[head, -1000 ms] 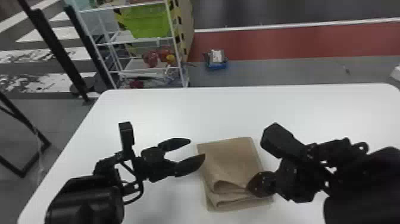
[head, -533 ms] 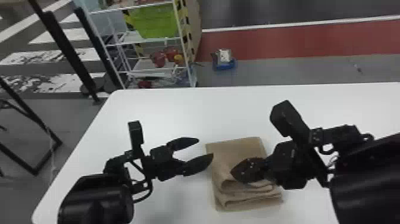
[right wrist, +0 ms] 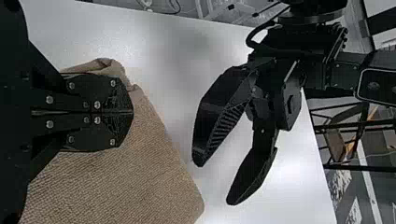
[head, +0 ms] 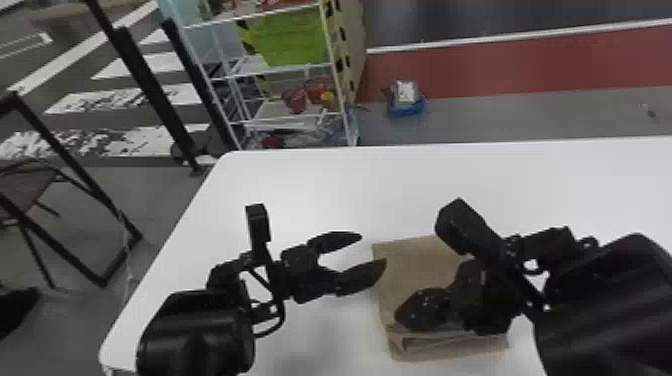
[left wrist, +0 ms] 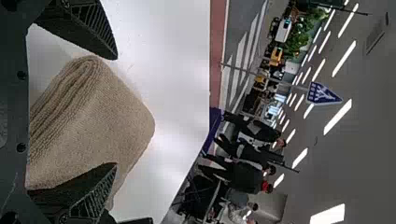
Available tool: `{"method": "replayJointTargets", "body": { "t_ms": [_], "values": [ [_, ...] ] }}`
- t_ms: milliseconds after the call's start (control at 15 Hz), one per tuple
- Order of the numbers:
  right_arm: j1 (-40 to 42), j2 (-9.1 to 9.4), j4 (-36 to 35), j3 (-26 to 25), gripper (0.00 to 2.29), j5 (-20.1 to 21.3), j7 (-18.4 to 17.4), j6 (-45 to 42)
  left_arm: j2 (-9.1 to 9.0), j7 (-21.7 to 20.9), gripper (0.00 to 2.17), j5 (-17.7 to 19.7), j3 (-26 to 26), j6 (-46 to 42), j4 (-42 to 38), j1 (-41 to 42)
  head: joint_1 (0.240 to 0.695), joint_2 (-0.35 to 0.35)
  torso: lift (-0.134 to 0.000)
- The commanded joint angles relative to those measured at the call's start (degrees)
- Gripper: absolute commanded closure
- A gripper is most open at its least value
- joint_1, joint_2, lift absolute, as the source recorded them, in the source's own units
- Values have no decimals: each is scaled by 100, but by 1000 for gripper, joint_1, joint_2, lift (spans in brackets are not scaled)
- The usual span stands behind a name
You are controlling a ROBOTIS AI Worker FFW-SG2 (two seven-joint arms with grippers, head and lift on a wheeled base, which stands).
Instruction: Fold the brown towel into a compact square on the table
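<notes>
The brown towel (head: 415, 265) lies folded on the smooth white table (head: 320, 190). It should be light, floppy and hard to break — best pinched at its thick side, all layers together. Its cloth looks bumpy, its corners round. Over it, the right gripper (right wrist: 132, 112) is closed; beside it, the black left gripper (head: 373, 247) is wide — empty.

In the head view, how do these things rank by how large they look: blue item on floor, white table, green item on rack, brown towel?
1. White table
2. Brown towel, partly covered
3. Green item on the rack
4. Blue item on the floor
</notes>
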Motion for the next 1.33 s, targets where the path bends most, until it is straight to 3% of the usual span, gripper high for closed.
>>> {"method": "replayJointTargets", "body": {
  "t_ms": [0,133,333,400,467,600,667,800,1000,1133,1267],
  "values": [
    [40,-8,-173,-35,1659,-16,19,174,0,-5,70,7,25,-24,0,6,695,301,-134],
    [154,-70,-305,-158,1659,-104,19,139,0,-5,70,7,16,-41,-9,6,695,303,-134],
    [567,-35,-1281,-1108,1656,-1053,19,156,-27,-5,73,43,16,-24,-79,32,695,287,-134],
    [699,-26,-1439,-1354,1636,-1185,-211,121,-44,12,73,60,7,-41,-79,32,695,279,-134],
    [848,-17,-1544,-1609,1450,-1334,-747,103,-71,56,73,78,-2,-41,-79,32,695,267,-134],
    [1261,5,-1729,-1855,515,-1484,-1916,-178,-106,241,70,262,-28,-24,-220,120,695,229,-134],
    [1560,5,-1782,-1916,124,-1519,-2654,-899,-123,443,56,377,-37,-24,-334,208,695,203,-134],
    [2026,5,-1870,-2171,60,-1888,-3832,-1707,-209,1041,49,754,16,-41,-659,569,695,135,-134],
    [2536,5,-1958,-2663,60,-2530,-4289,-2358,-209,2166,49,1493,16,-885,-975,1219,695,103,-134],
    [2914,5,-1966,-2821,56,-2714,-4825,-2955,-209,2922,49,1651,-116,-1606,-1151,1685,695,96,-134],
    [3151,5,-1958,-2857,56,-2952,-5168,-3043,-209,3370,53,1792,-169,-2256,-1204,1966,695,89,-134]
  ]
}}
